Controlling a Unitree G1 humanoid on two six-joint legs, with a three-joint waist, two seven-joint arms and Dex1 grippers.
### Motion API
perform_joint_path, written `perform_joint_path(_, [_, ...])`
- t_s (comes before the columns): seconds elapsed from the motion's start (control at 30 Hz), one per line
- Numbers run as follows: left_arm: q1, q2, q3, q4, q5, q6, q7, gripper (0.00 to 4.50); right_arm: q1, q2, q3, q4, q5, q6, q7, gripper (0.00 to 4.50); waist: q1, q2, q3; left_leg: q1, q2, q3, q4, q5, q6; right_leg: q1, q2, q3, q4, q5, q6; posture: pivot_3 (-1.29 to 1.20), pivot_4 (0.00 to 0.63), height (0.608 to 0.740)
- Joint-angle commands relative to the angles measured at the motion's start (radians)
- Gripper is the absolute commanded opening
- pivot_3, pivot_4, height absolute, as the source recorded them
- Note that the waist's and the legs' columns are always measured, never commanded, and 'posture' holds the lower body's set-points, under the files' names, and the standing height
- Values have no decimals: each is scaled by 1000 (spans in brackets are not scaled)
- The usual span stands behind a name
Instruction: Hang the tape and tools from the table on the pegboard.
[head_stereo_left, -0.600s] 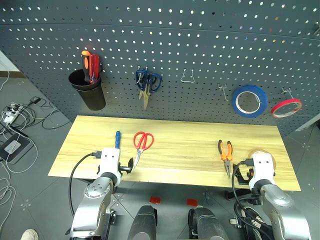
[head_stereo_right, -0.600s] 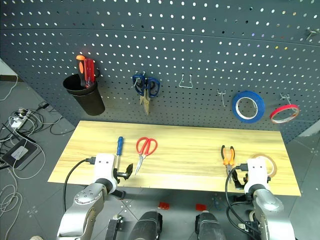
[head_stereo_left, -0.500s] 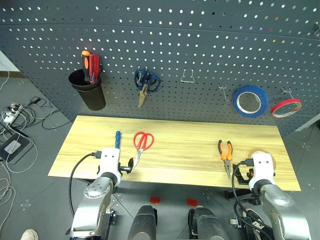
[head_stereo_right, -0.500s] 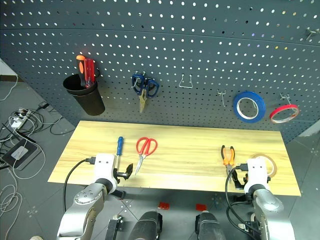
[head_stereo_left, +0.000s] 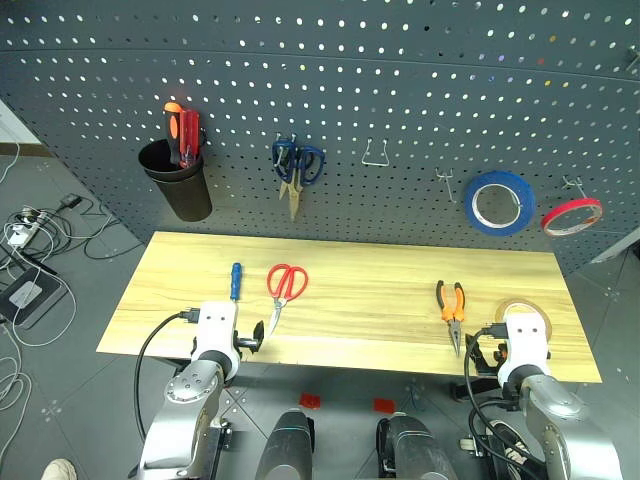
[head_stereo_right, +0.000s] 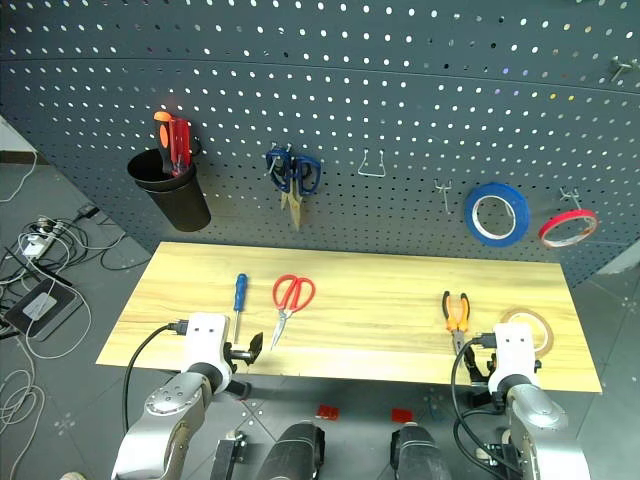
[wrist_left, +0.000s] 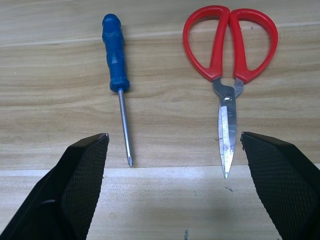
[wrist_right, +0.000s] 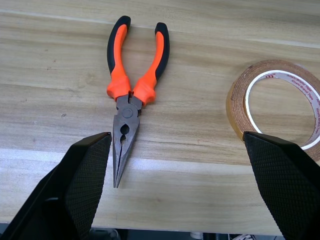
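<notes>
Tape (wrist_right: 272, 107), pliers (wrist_right: 131, 95), red scissors (wrist_left: 229, 70) and blue screwdriver (wrist_left: 117, 80) are lying untouched on the worktop (head_stereo_left: 370, 290) as both grippers, left (wrist_left: 175, 175) and right (wrist_right: 175, 175), are hovering with jaws spread, apparently needing a first pick before the pegboard (head_stereo_left: 400, 90).

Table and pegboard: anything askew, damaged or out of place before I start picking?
Nothing stands out. The blue-handled screwdriver, red-handled scissors, pliers and tape lie flat and apart on the table, looking undamaged. The pegboard has a free hook.
</notes>
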Motion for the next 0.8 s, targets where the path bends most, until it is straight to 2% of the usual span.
perform_joint_path(0.03, [-6,5,12,-14,0,-18,0,4464,-1,3,-4,-39,0,-5,-9,4500,0,0,0,0,0,0,0,0,0,0,0,0,0,0,0,104,218,740])
perform_joint_path(0.3, [-23,5,-2,-17,5,-18,-3,4464,-12,14,11,-37,-3,1,-20,4500,0,0,0,0,0,0,0,0,0,0,0,0,0,0,0,109,226,740])
perform_joint_path(0.47, [-27,8,-30,-30,11,-17,-14,4464,-25,-17,30,-16,-27,-17,-17,4500,0,0,0,0,0,0,0,0,0,0,0,0,0,0,0,108,229,740])
perform_joint_path(0.67, [-141,38,-161,-26,7,-57,-130,4464,-67,-56,15,5,-22,-10,-7,4500,1,0,3,0,0,0,0,0,0,1,0,0,0,0,0,90,257,740])
perform_joint_path(0.8, [-294,35,-310,31,-10,-162,-304,4464,-96,-88,0,53,-4,-43,32,4500,0,1,4,1,-1,0,1,0,0,1,0,0,0,0,0,77,279,740])
